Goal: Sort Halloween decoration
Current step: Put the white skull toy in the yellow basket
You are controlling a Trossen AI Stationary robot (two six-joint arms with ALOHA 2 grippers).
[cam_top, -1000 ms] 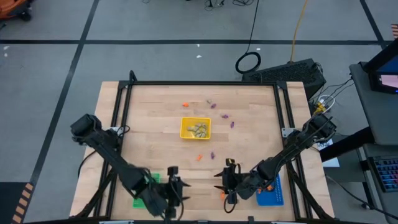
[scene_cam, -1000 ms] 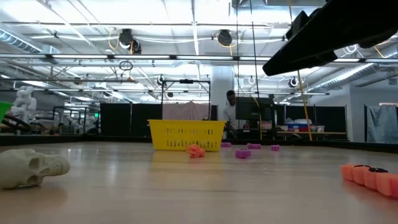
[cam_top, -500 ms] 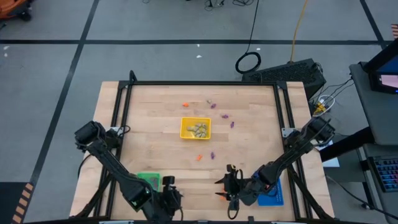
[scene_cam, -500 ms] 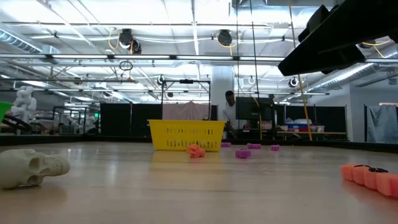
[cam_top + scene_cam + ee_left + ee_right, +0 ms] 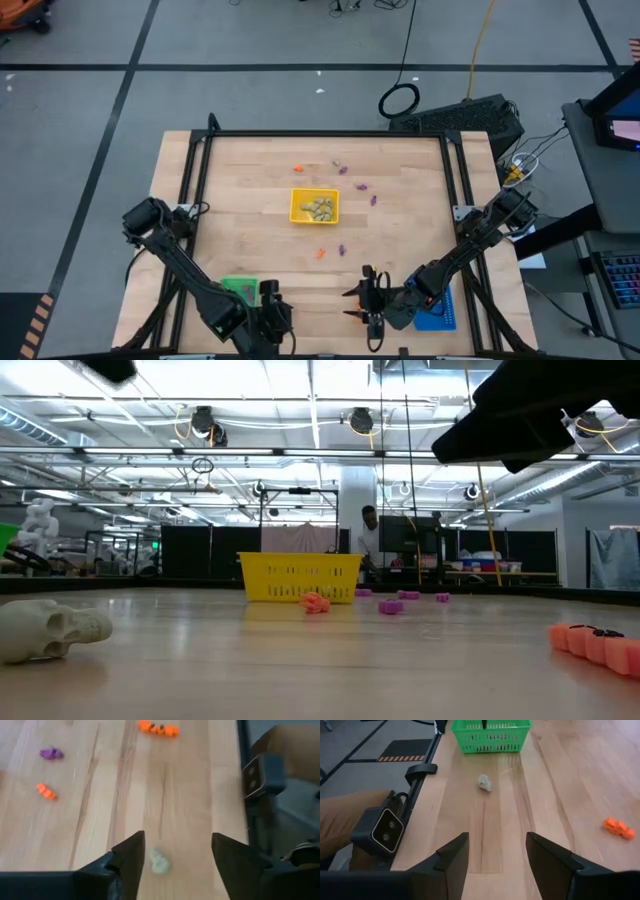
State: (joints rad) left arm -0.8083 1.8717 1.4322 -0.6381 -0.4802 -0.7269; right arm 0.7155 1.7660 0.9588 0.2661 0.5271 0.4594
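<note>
Near the front edge of the wooden table, the left gripper (image 5: 177, 842) has come down near the green slatted plastic tray (image 5: 238, 290) and its fingers have spread wider. A pale beige skull trinket (image 5: 159, 861) lies flat on the wood just beyond their tips, in line with the gap and untouched. This looks like an approach for a pick-up, not yet a grasp.

The right gripper (image 5: 496, 837) hangs nearby facing it, fingers apart and empty, having slid slightly toward the same edge.

The yellow rectangular plastic tray (image 5: 297, 196) at mid-table holds a heap of pale pieces, so the skull likely belongs there. The green tray's contents cannot be made out, nor those of the blue tray (image 5: 440, 318), half hidden under the right arm. Orange (image 5: 320, 253) and purple (image 5: 342, 249) trinkets lie loose on the wood.
</note>
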